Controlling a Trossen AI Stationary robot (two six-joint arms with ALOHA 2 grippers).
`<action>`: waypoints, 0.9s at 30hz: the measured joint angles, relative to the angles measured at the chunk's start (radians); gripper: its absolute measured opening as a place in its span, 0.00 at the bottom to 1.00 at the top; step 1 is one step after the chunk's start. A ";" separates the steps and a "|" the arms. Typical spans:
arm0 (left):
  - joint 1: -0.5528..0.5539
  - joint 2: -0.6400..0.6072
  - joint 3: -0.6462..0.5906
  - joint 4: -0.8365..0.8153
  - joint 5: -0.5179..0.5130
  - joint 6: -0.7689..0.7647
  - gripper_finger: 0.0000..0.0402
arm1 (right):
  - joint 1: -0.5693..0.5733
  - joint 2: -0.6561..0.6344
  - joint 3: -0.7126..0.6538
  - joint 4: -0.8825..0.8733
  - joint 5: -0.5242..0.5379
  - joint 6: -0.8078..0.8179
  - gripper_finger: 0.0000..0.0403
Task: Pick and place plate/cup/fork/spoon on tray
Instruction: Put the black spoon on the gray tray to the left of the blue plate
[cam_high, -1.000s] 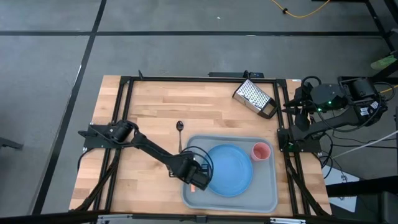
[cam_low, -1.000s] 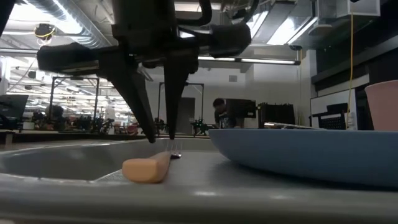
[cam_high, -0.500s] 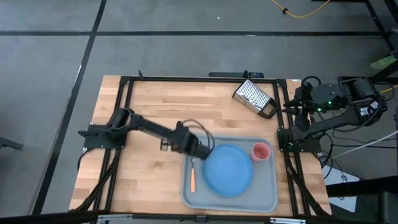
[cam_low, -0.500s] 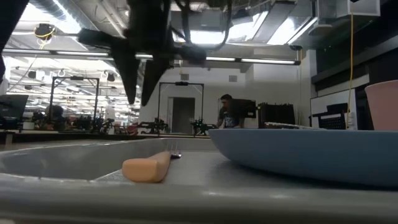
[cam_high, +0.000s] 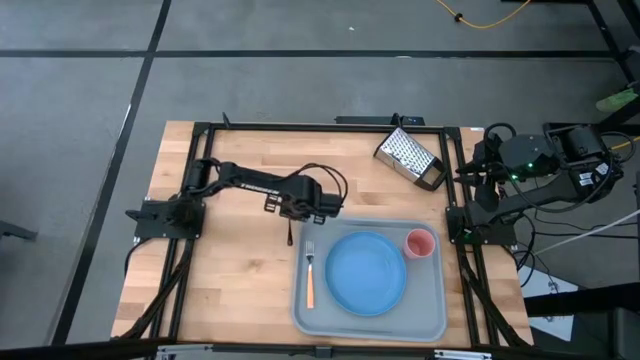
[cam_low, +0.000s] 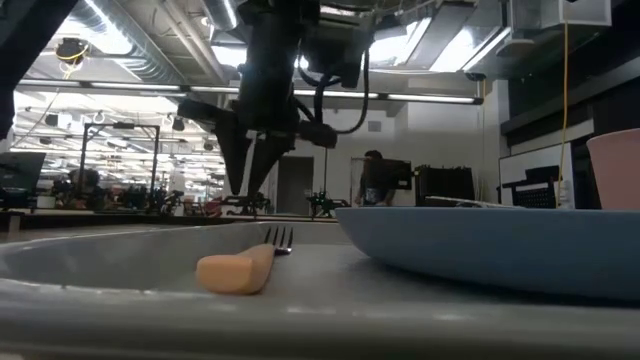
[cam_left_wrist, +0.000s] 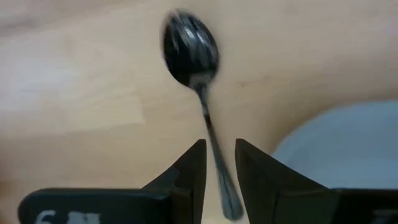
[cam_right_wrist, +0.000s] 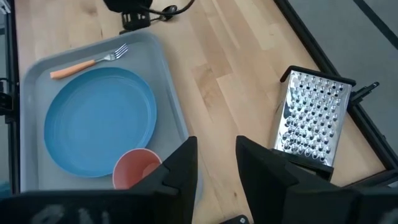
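A robotics lab or industrial workshop. Beyond the wooden table (cam_high: 250, 160), past the left claw (cam_low: 250, 190), a large open hall shows exposed ceiling ducts (cam_low: 150, 45), long strip lights (cam_low: 420, 97) and rows of equipment racks (cam_low: 120, 170). A person (cam_low: 372, 180) stands far behind. Around the table lies grey floor (cam_high: 80, 120) marked with dark tape lines (cam_high: 300, 53), and a yellow cable (cam_high: 490, 15).

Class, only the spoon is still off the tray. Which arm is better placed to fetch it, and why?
Left. Its pincer hangs open directly over the spoon on the wood beside the tray. The right pincer waits above the table's right edge, near the grater.
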 joint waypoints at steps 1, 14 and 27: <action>-0.005 0.000 -0.015 0.004 0.004 0.000 0.20 | 0.000 0.000 0.000 0.000 0.000 0.000 0.29; -0.052 -0.018 -0.202 0.169 0.075 -0.074 0.12 | 0.000 0.000 0.000 0.000 0.000 -0.002 0.29; -0.043 -0.196 -0.201 0.215 -0.140 -0.187 0.11 | 0.000 0.000 0.000 0.000 0.001 -0.002 0.29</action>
